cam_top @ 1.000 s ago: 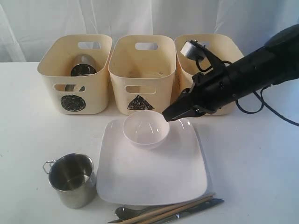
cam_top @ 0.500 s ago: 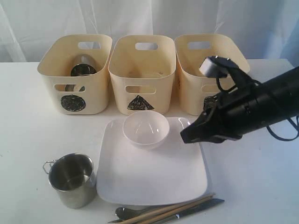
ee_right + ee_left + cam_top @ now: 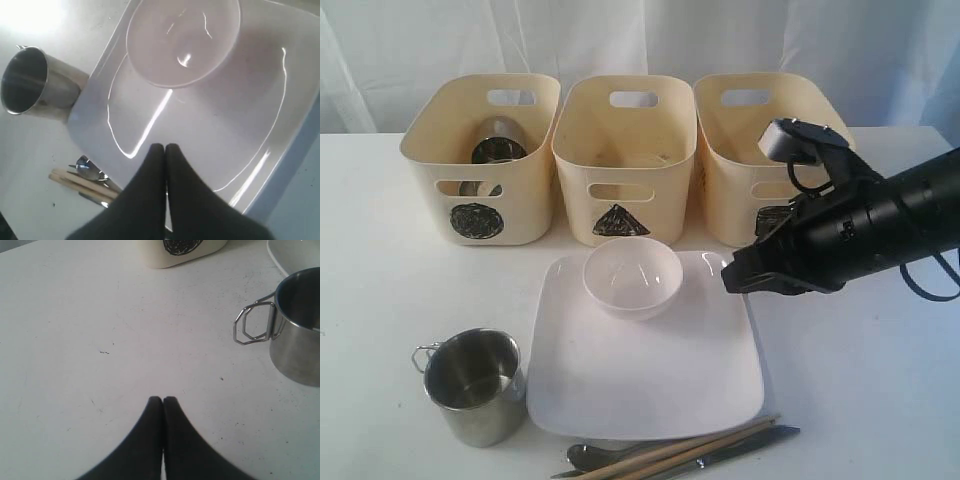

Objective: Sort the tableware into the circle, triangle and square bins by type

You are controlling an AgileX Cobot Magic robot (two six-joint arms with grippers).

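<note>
Three cream bins stand at the back: circle bin [image 3: 480, 165] with a steel mug [image 3: 498, 143] inside, triangle bin [image 3: 625, 160], square bin [image 3: 745, 150]. A small white bowl [image 3: 632, 278] sits on the back part of the large white square plate [image 3: 645, 375]. A steel mug [image 3: 472, 385] stands left of the plate. Chopsticks [image 3: 690, 450], a spoon [image 3: 588, 457] and a knife [image 3: 745, 443] lie along the front edge. My right gripper [image 3: 728, 278] is shut and empty, above the plate's right rear corner. My left gripper [image 3: 163, 400] is shut and empty over bare table, beside the mug [image 3: 295, 330].
A white curtain hangs behind the bins. The white table [image 3: 380, 290] extends left of the plate and right of it below my right arm [image 3: 880, 230]. The circle bin's marked corner [image 3: 182, 247] shows in the left wrist view.
My right arm has drawn back to the right, away from the small white bowl, and lowered toward the plate's right rear corner. Nothing on the table has moved.
</note>
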